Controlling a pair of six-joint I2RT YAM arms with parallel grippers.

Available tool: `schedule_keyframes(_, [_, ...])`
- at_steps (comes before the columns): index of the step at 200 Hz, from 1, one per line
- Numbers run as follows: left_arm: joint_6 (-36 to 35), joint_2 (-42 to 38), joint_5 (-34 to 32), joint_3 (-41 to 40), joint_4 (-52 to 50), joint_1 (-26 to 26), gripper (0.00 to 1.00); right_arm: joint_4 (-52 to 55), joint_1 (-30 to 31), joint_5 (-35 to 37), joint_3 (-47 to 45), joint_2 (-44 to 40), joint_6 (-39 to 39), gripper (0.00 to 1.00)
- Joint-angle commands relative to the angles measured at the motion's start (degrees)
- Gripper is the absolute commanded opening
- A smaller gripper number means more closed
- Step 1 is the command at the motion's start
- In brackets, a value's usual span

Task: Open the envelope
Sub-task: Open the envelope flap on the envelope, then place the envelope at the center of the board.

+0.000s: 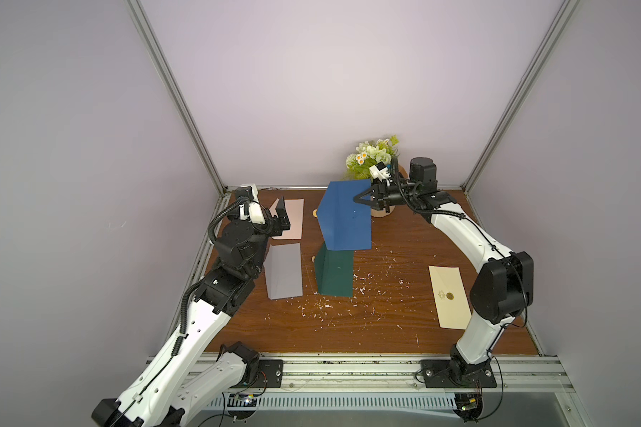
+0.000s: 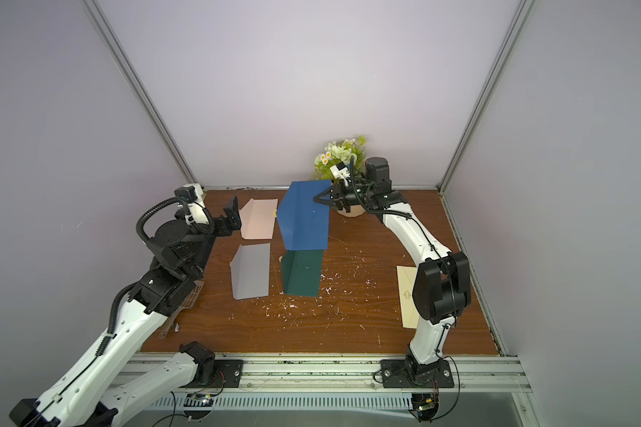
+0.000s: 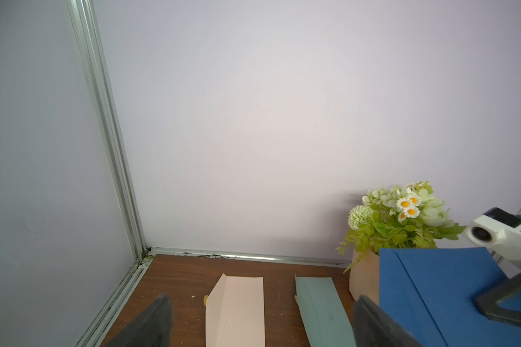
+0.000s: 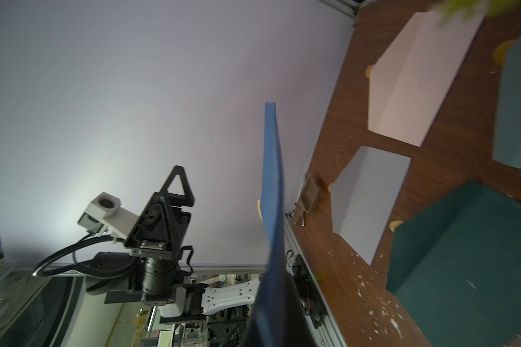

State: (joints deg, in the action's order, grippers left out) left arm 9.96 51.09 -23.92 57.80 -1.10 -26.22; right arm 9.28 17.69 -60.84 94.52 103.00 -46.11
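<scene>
The right jaws, closed tight on the blue envelope (image 1: 345, 218), hold it raised above the surface (image 1: 385, 318) near one o'clock; the left jaws at ten o'clock gape wide, empty.

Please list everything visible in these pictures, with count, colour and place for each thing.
blue envelope: one, blue, held up above the table, back middle.
dark green envelope: one, dark green, flat, table middle.
grey envelope: one, grey, left of the dark green one.
pink envelope: one, pale pink, back left.
teal envelope: one, pale teal, beside the pink one.
cream envelope: one, cream, round seal, right side.
flower pot: one, tan, green-white flowers, back wall.
paper scraps: many, white, scattered.
table: one, brown wood.
left gripper: one, black fingers open, by the pink envelope.
right gripper: one, black fingers shut on the blue envelope.
</scene>
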Motion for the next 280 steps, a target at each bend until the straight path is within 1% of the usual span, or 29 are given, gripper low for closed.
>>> schedule_keyframes(1, [-1.1, 0.2, -1.9, 0.7, -1.9, 0.4, 0.94, 20.5, -1.8, 5.5, -0.4, -1.6, 20.2, 0.0])
schedule_keyframes(18, [-1.5, 0.6, -2.0, 1.6, -2.5, 0.5, 0.95, 22.9, -3.3, 8.0, -3.8, -1.5, 23.7, 0.0])
schedule_keyframes(49, [-2.0, 0.8, -2.2, 2.3, -3.6, 0.5, 0.95, 29.8, -4.6, 18.4, -8.5, -0.1, 31.8, 0.0])
schedule_keyframes(77, [-1.7, 1.0, -1.8, 3.0, -4.7, 0.5, 0.96, 29.3, -6.3, 24.1, -12.8, 2.1, 33.3, 0.0])
schedule_keyframes(95, [-1.7, 1.0, -1.9, 3.7, -5.5, 0.5, 0.96, 27.5, -7.2, 25.4, -14.1, 3.5, 33.7, 0.0])
schedule_keyframes(125, [-2.0, 0.8, -2.2, 4.7, -7.0, 0.5, 0.96, 27.0, -8.6, 27.4, -13.0, 6.9, 34.3, 0.0])
schedule_keyframes(154, [-2.0, -0.1, -2.8, 4.5, -6.9, 0.5, 0.97, 27.0, -9.7, 31.2, -9.8, 11.6, 34.0, 0.0])
schedule_keyframes(172, [-1.9, -0.3, -2.9, 4.3, -7.0, 0.5, 0.97, 27.1, -10.8, 33.3, -6.1, 14.5, 33.6, 0.0])
schedule_keyframes(213, [-0.8, -1.8, -3.6, 2.3, -6.5, 0.5, 0.97, 31.1, -13.8, 36.9, 2.9, 19.6, 35.0, 0.0])
schedule_keyframes(218, [-0.7, -2.1, -3.7, 1.9, -6.4, 0.5, 0.97, 31.3, -14.1, 37.0, 3.4, 20.0, 35.1, 0.04])
schedule_keyframes(235, [-0.2, -2.6, -4.0, 1.0, -6.2, 0.5, 0.97, 31.3, -14.7, 37.0, 4.6, 21.2, 35.0, 0.05])
schedule_keyframes(241, [-0.2, -2.7, -4.1, 0.8, -6.2, 0.5, 0.97, 31.3, -14.9, 37.4, 5.1, 21.7, 35.0, 0.07])
schedule_keyframes(261, [-0.4, -2.5, -4.1, 0.8, -6.2, 0.5, 0.97, 32.2, -15.0, 39.6, 6.8, 22.9, 34.9, 0.28])
schedule_keyframes(280, [-0.5, -2.2, -4.1, 0.7, -6.0, 0.5, 0.97, 33.1, -15.1, 43.1, 8.0, 22.7, 34.7, 0.41])
